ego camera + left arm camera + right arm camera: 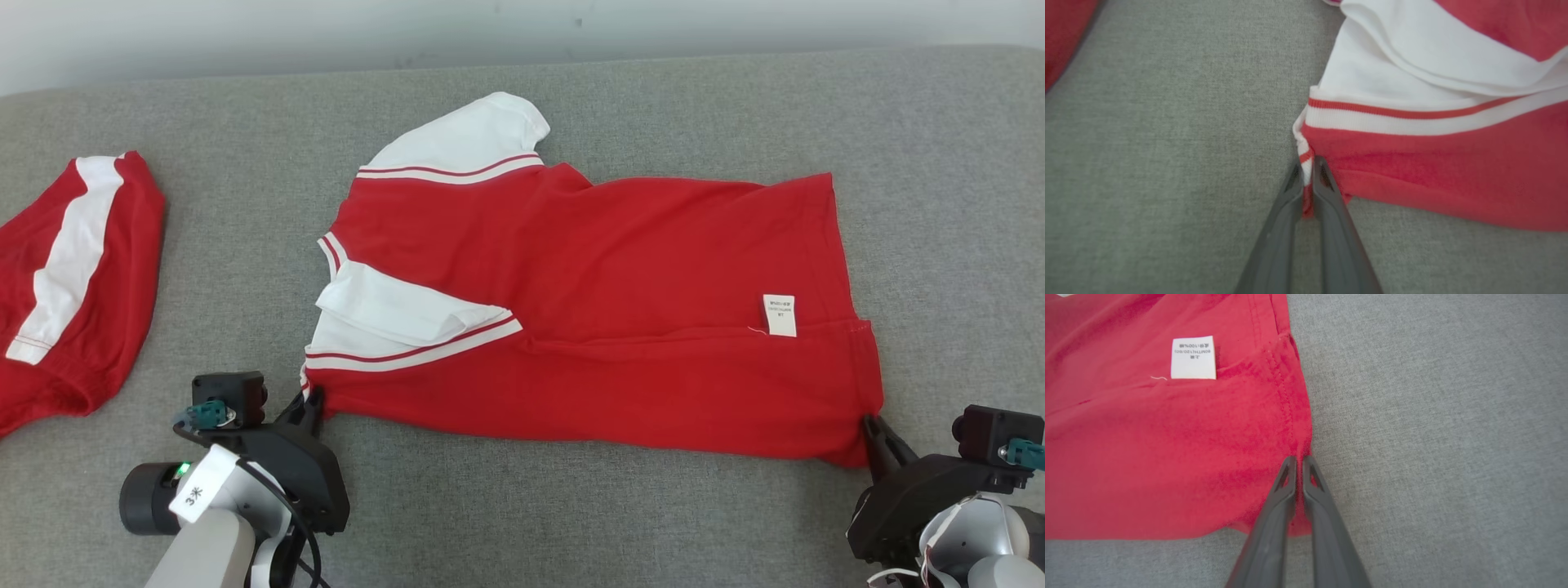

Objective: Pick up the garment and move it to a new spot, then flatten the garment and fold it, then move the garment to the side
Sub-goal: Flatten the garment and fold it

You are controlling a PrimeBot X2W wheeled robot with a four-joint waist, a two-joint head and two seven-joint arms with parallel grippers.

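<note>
"Where's the garment (588,310)?"
"Spread on the grey fabric surface (204,122). The left gripper (1308,163) is clamped on its striped near corner, and the right gripper (1298,459) is pinching the hem corner."
"Anything else?"
"A second red-and-white garment (73,278), well apart."

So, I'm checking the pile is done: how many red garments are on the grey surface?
2. One red shirt lies spread in the middle; a second red garment lies at the left edge, partly cut off. More may lie outside the frame.
</note>
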